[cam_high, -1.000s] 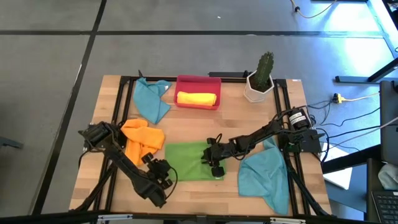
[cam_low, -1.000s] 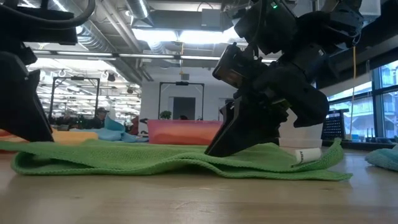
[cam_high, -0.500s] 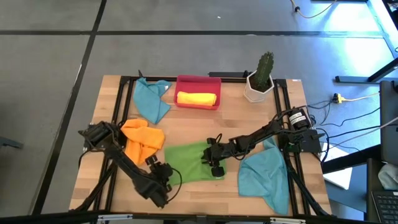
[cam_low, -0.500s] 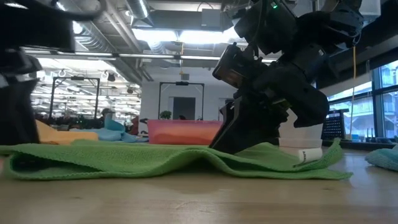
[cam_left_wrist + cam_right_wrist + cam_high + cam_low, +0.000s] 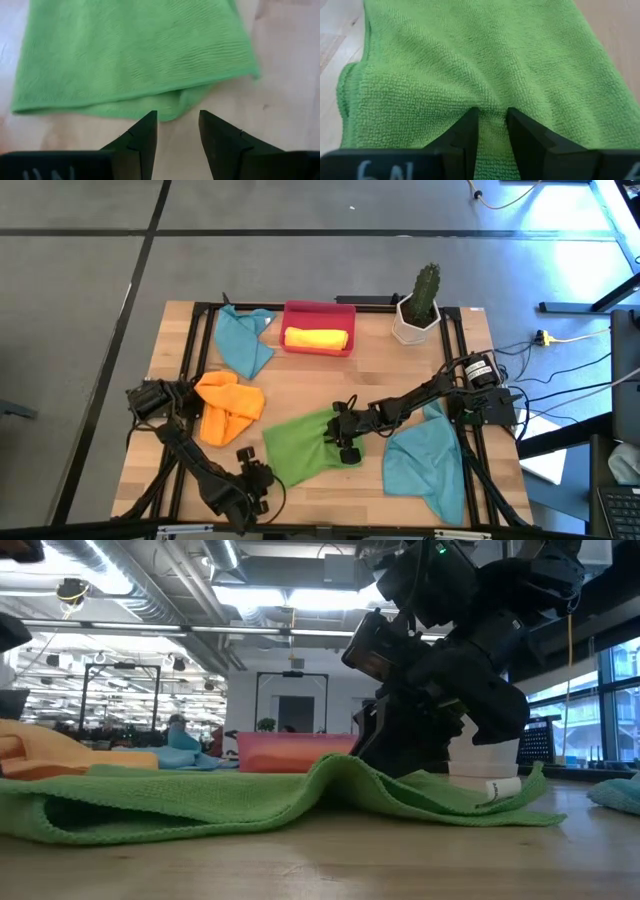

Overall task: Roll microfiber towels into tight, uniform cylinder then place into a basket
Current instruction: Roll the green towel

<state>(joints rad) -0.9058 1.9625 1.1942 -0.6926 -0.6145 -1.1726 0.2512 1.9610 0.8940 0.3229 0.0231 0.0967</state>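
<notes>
One gripper is on the green towel (image 5: 305,445), which lies rumpled at the middle front of the table (image 5: 300,385). Starting on my left, the left gripper (image 5: 256,482) sits low at the front edge of the table, just off the towel's near-left corner. From its wrist camera I see its fingers (image 5: 142,137) parted by a moderate gap with bare wood between them, the towel's folded hem just ahead of the tips and nothing held. Behind that arm lies a crumpled orange towel (image 5: 228,406), and farther back a teal towel (image 5: 243,340). At the back centre, the red basket (image 5: 318,313) holds a rolled yellow towel (image 5: 316,338). Moving right, the right gripper (image 5: 345,442) presses down on the green towel's right edge; its fingers (image 5: 465,135) are part open on the cloth. In the low view the towel humps up just beside that gripper. Another teal towel (image 5: 425,460) lies at the front right, and a cactus pot (image 5: 415,320) stands at the back right.
</notes>
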